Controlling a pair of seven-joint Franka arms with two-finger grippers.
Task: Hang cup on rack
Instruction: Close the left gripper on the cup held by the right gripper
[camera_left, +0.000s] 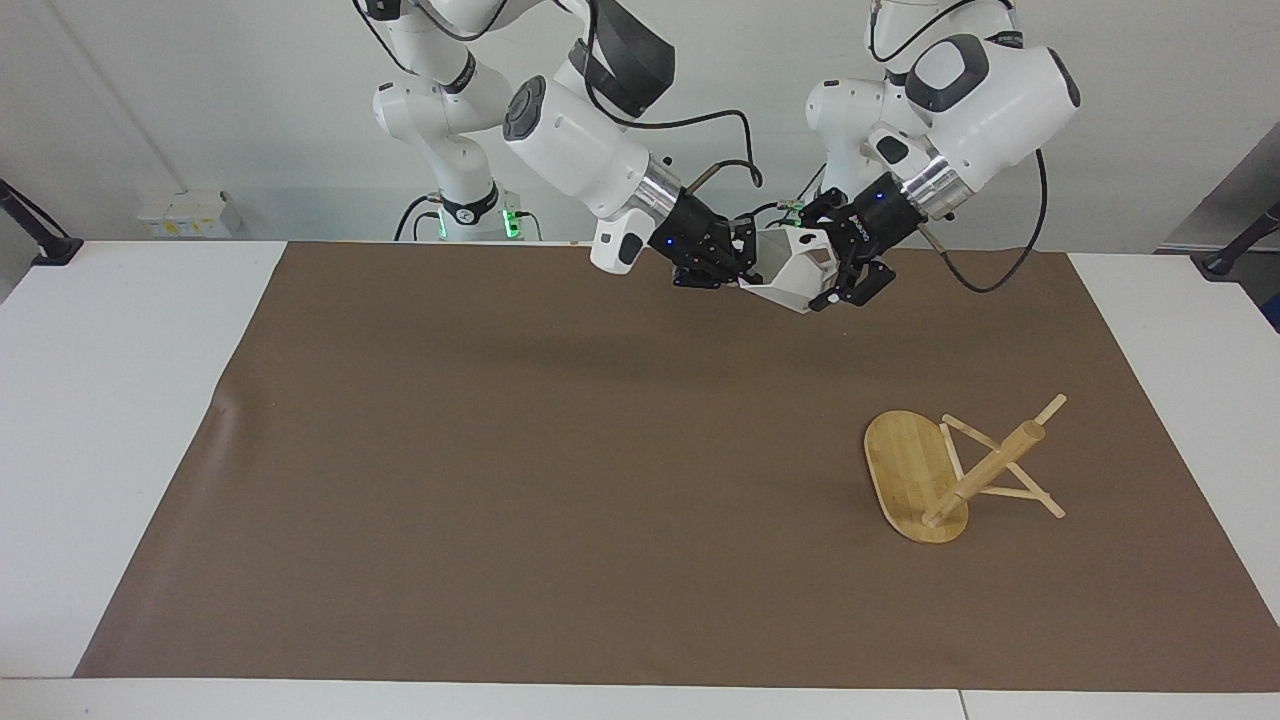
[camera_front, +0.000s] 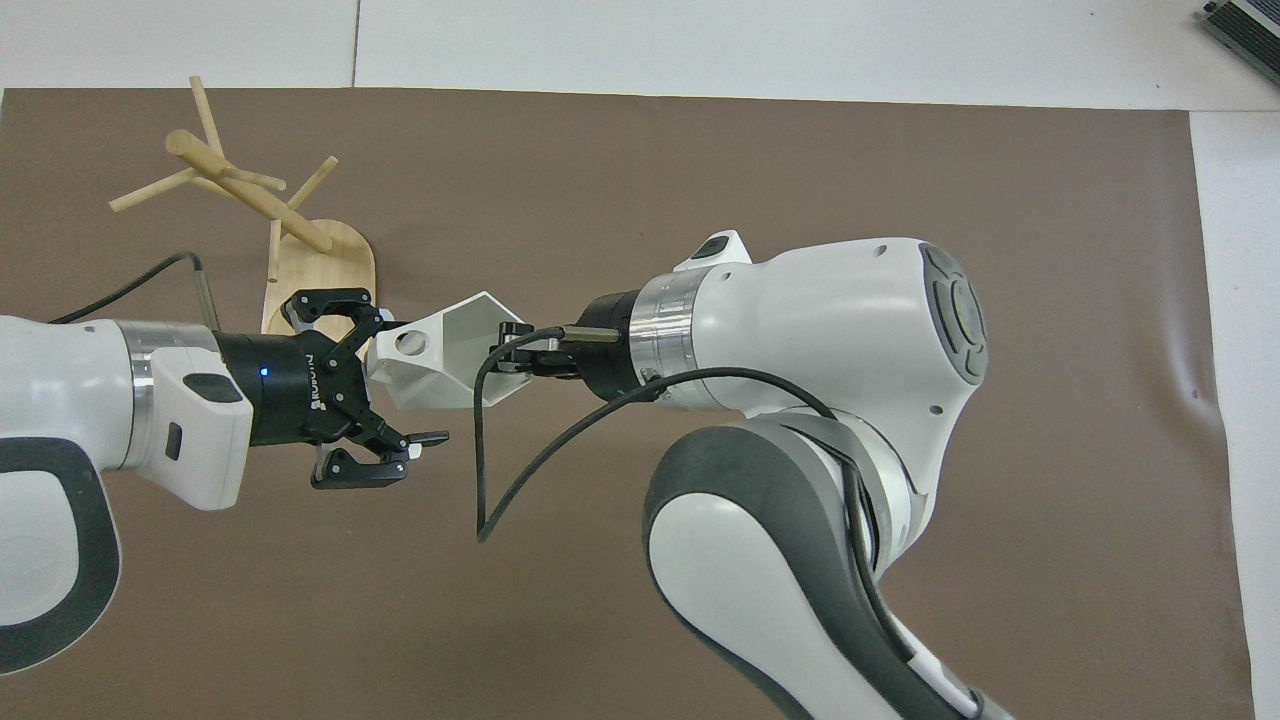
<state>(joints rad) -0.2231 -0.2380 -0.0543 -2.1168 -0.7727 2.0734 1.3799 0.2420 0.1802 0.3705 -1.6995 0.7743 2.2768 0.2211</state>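
Observation:
The white faceted cup (camera_left: 797, 271) is held in the air over the mat's edge nearest the robots, its mouth showing in the overhead view (camera_front: 455, 352). My right gripper (camera_left: 745, 268) is shut on the cup's rim (camera_front: 512, 350). My left gripper (camera_left: 850, 285) is open at the cup's other end, its fingers (camera_front: 378, 470) spread on either side of the pierced handle (camera_front: 405, 345). The bamboo rack (camera_left: 912, 478) stands on the mat toward the left arm's end of the table, farther from the robots than the cup, and it also shows in the overhead view (camera_front: 322, 275).
A brown mat (camera_left: 560, 470) covers most of the white table (camera_left: 110, 400). A black cable (camera_front: 500, 470) loops from the right wrist on the robots' side of the cup.

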